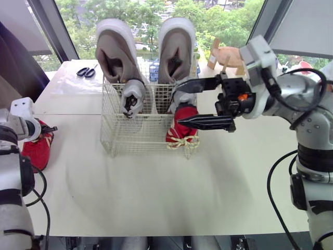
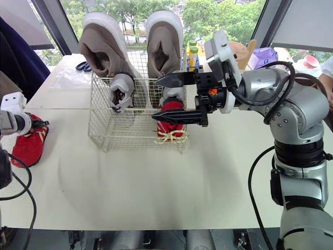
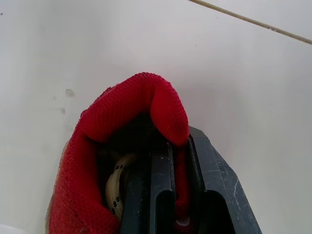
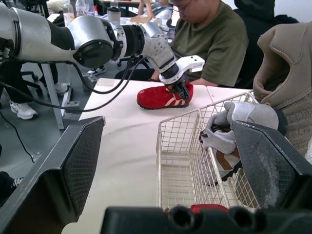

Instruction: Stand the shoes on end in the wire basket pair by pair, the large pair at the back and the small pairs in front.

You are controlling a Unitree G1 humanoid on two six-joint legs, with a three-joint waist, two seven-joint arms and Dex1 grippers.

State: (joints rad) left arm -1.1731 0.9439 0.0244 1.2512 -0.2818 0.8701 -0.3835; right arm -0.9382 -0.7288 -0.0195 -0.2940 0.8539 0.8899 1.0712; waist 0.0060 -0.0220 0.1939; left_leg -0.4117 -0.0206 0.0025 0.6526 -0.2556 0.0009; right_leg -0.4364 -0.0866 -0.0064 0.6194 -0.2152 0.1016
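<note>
The wire basket [image 1: 112, 140] stands mid-table. Two large taupe shoes [image 1: 115, 49] [image 1: 176, 49] stand on end at its back. A small grey shoe [image 1: 131, 99] stands front left, and a second grey one [image 2: 171, 95] is partly hidden behind my right fingers. A small red shoe [image 1: 179, 130] stands on end front right. My right gripper [image 1: 178, 103] is open at the basket's right side, with one finger above that red shoe and one across it. At the far left my left gripper [image 3: 180, 170] is shut on the heel collar of the other red shoe [image 1: 37, 148], which lies on the table.
Black scissors [image 1: 86, 72] and a clear plastic sheet lie at the back left. A wooden toy animal [image 1: 226, 56] and bottles stand behind the basket. A person in a green shirt [image 4: 214, 44] sits beyond the table's left end. The white table [image 1: 156, 192] spreads in front of the basket.
</note>
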